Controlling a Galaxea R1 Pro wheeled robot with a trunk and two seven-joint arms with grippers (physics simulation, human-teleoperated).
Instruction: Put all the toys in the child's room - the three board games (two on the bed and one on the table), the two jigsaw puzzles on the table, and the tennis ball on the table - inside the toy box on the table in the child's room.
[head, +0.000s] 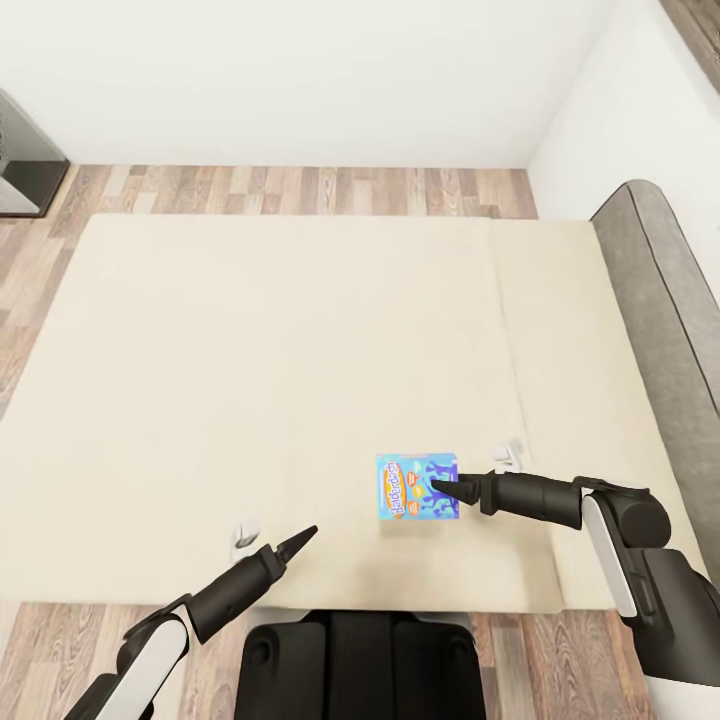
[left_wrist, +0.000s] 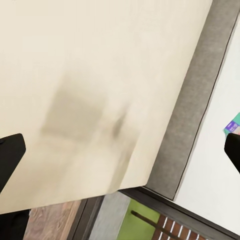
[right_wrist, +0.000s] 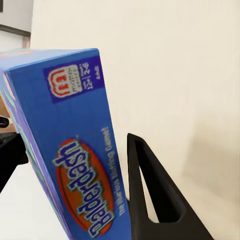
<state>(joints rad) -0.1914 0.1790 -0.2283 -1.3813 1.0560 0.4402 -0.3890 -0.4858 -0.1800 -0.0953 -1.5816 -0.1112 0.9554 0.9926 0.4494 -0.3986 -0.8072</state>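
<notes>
One blue board game held up above the bed by the right gripper
Flat, thin and stiff by the look of it, probably light cardboard with a glossy printed skin that could slide between hard fingers; the sensible hold is across its thin edge, well in from a corner so it does not pivot. From the right wrist the box stands between the two dark fingers, jaws set narrow about its thickness. The left gripper hovers over bare mattress, fingers spread wide with nothing between them. The beige mattress is soft and plain, so it will likely give under a downward push. Behind are a white wall, wood-plank floor and the grey headboard at the robot's right
</notes>
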